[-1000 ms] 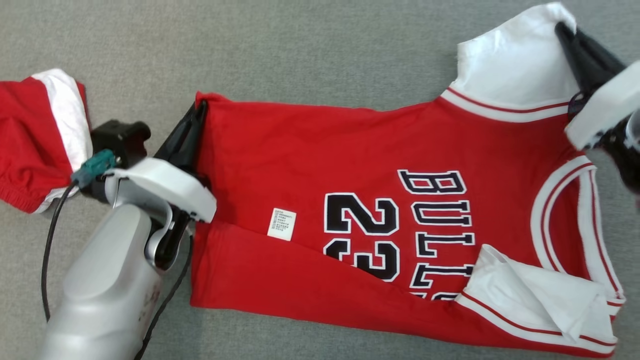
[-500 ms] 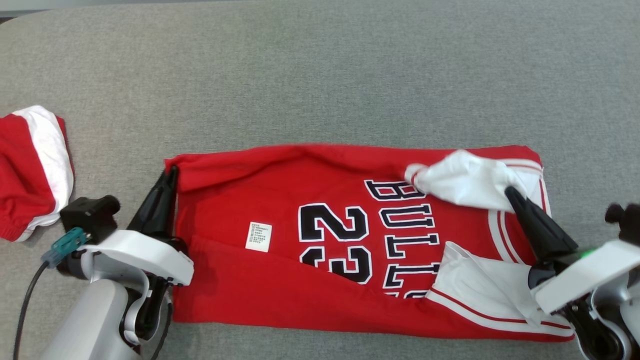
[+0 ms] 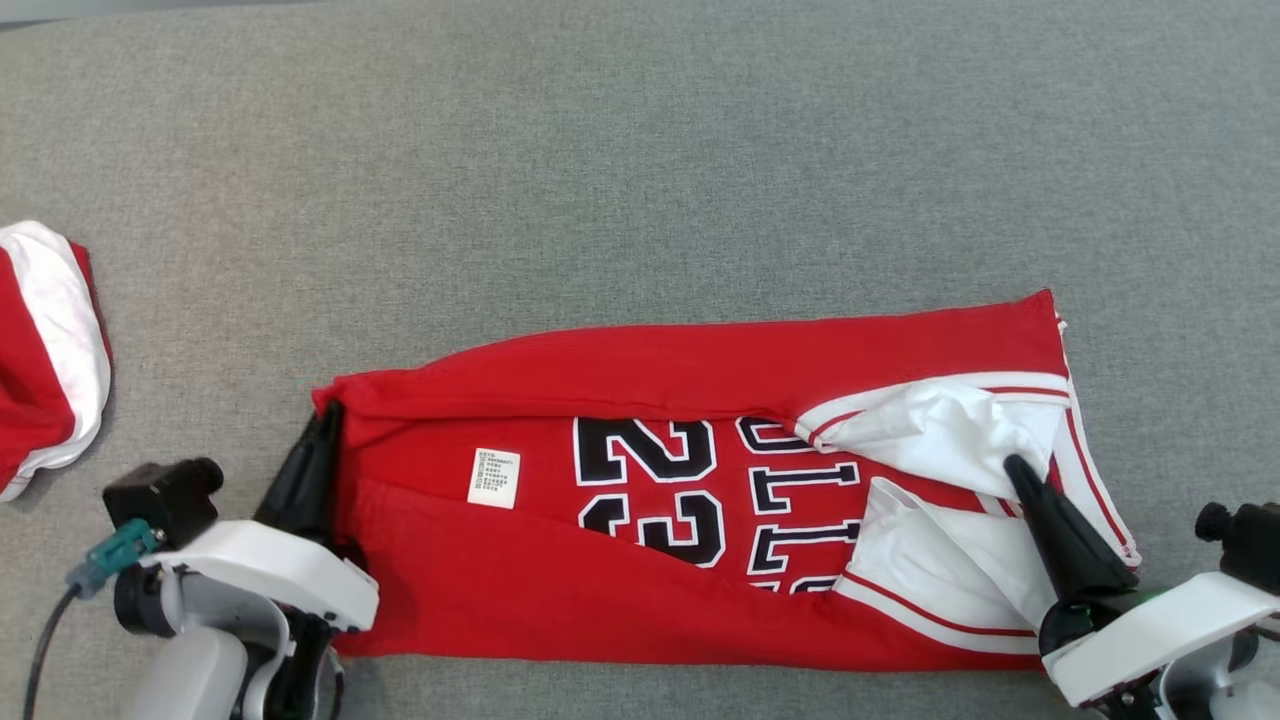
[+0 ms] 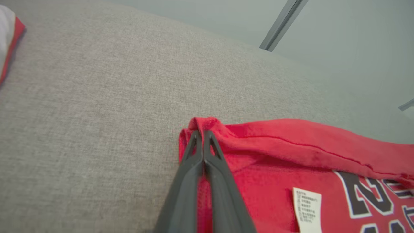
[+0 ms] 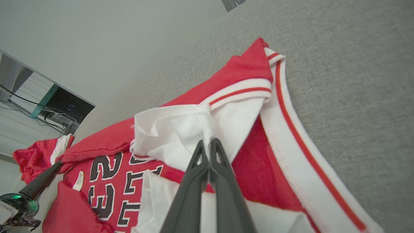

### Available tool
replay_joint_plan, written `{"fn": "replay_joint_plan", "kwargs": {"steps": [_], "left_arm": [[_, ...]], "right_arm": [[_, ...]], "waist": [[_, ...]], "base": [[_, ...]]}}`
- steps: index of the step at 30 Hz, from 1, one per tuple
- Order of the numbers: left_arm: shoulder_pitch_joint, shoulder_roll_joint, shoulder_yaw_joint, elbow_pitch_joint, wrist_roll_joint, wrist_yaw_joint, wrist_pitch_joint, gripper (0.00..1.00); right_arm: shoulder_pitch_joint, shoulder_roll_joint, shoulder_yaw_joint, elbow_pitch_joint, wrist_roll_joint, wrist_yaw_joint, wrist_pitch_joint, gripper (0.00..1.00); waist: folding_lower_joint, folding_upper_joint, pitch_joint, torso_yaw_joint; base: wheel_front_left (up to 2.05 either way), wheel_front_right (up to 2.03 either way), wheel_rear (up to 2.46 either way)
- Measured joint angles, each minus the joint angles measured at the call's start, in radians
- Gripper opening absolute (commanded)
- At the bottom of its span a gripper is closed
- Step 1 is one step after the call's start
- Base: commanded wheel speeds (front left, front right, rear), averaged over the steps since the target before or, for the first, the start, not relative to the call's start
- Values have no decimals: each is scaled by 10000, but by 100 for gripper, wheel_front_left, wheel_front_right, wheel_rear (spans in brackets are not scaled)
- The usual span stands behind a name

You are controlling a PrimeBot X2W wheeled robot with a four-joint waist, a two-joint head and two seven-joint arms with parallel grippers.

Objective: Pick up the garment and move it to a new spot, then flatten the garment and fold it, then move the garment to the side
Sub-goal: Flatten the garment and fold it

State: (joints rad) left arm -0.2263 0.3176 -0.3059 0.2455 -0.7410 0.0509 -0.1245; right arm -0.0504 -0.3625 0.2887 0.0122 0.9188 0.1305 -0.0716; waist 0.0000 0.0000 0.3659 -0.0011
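1. Garment (image 3: 700, 370): lies on grey surface (image 3: 640, 180), long axis left-right through the care label (image 3: 495, 478).
2. Left gripper (image 3: 326, 412): pinches red hem corner (image 4: 207, 124) just left of the label, fingers pressed together.
3. Right gripper (image 3: 1010, 465): pinches white sleeve cloth (image 5: 174, 136) well right of the label, likewise closed tight.
4. Looks mid-fold: 2 ends held, each arm nearest its own.

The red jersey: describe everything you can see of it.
The red jersey lies lengthwise on the grey fabric surface, both long edges folded inward over its front. Soft-looking knit, with a black, white-outlined 23, partly covered lettering, red-striped white trim, bunched white fabric at its right end and a small white label. The left gripper is shut on its left corner, the right gripper on the white fabric.
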Motion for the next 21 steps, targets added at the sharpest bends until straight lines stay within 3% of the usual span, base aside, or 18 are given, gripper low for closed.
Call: {"fn": "replay_joint_plan", "kwargs": {"steps": [2, 3, 4, 5, 6, 13, 21], "left_arm": [[195, -132, -15, 27, -100, 6, -6, 0], [290, -161, -19, 54, -142, 31, -19, 34], [388, -180, -33, 73, -180, 31, -50, 80], [459, -199, -35, 88, -173, 40, -125, 100], [537, -207, -35, 79, -125, 111, -259, 100], [1010, -198, 94, -347, 723, 832, -1112, 100], [1266, -694, 788, -1847, 2345, 1563, -1360, 100]], "right_arm": [[37, 48, 98, 146, -79, 2, -50, 0], [55, 44, 134, 234, -159, 0, -121, 0], [102, 58, 157, 291, -159, 2, -176, 32], [140, 75, 192, 351, -215, 2, -249, 76], [165, 65, 238, 401, -405, 0, -351, 100], [156, 318, -295, 349, -2079, 2, -1593, 100], [152, 1553, -2243, -161, -4734, 2, -1881, 100]], "waist": [[0, 0, -28, -24], [0, 0, -58, -35], [0, 0, -88, -45], [0, 0, -122, -50], [0, 0, -164, -56], [0, 0, -595, -109], [0, 0, -1227, -117]], "base": [[0, 0, 0], [0, 0, 0], [0, 0, 0], [0, 0, 0], [0, 0, 0], [0, 0, 0], [0, 0, 0]]}}
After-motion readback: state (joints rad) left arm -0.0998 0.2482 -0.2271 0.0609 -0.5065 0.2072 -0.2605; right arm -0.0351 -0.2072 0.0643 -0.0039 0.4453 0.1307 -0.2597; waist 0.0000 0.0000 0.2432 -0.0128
